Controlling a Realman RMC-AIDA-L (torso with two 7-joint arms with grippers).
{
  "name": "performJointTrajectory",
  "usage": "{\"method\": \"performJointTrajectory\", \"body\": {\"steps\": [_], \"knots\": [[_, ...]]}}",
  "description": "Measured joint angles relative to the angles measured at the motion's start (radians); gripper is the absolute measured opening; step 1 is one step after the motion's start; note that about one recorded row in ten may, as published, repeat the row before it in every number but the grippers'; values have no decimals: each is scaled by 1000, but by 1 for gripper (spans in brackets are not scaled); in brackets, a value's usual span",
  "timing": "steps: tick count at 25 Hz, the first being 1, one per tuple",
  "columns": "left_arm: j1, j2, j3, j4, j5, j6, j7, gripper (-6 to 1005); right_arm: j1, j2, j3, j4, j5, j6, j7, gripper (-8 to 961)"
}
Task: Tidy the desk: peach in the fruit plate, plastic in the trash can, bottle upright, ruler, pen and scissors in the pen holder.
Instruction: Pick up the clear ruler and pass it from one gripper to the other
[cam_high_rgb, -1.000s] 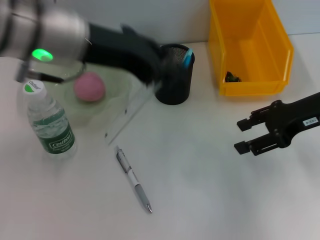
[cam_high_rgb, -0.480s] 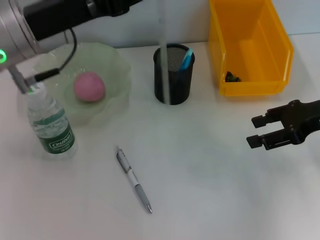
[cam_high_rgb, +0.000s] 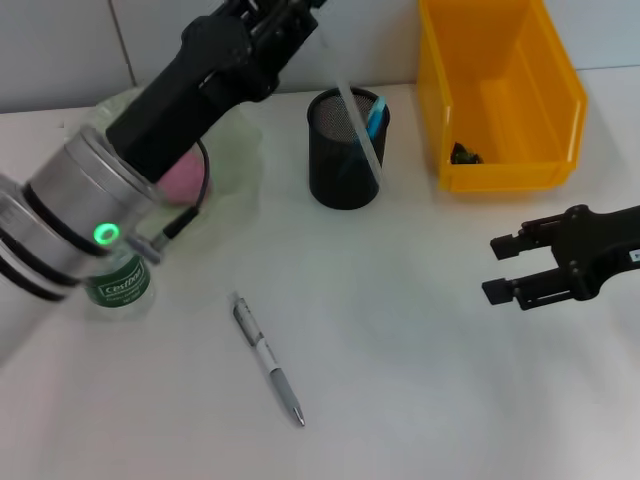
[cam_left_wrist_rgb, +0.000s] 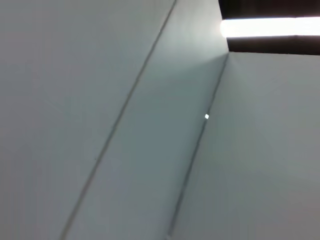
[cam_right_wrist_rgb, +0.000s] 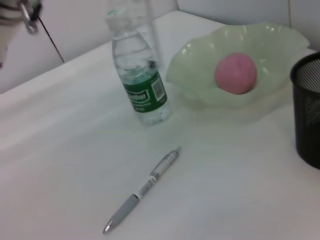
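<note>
Ruler still in my L hand; pen is still out on the surface.

Near to far: the grey-and-white ballpoint pen (cam_high_rgb: 267, 360) lies loose on the white surface (cam_high_rgb: 420, 380), not yet picked. My R hand (cam_high_rgb: 492, 268) hovers over the surface at right, jaws well apart, holding nothing, little moved from a sec ago. The clear plastic bottle w/ green label (cam_right_wrist_rgb: 142, 85) stands upright. The pink-red peach (cam_right_wrist_rgb: 236, 73) sits in the pale green wavy-rimmed plate (cam_right_wrist_rgb: 280, 30). A sec ago the translucent ruler (cam_high_rgb: 362, 130) was off the surface in my L hand (cam_high_rgb: 290, 12); now it's still held there, above the black mesh pen holder (cam_high_rgb: 343, 170) with the blue scissors (cam_high_rgb: 375, 115). L hand is raised behind it; can't tell how open, but it's still gripping the ruler. Yellow bin (cam_high_rgb: 500, 175) farthest back.
</note>
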Motion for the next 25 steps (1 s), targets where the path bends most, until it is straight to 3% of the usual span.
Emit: {"method": "performJointTrajectory", "body": {"steps": [7, 11, 13, 19, 25], "knots": [[3, 0, 348, -46, -498, -6, 472, 391, -53, 26, 4, 6, 147, 5, -132, 716], [1, 0, 489, -29, -695, -5, 671, 391, -102, 70, 26, 11, 254, 30, -247, 716], [-4, 0, 539, -17, -775, -9, 751, 391, -118, 85, 33, 61, 323, 55, -331, 716], [-44, 0, 676, 36, -1041, -37, 981, 391, -136, 97, 38, 233, 488, 107, -615, 716], [-75, 0, 705, 58, -1158, -86, 1055, 391, -113, 103, 26, 435, 657, 159, -911, 716]]}}
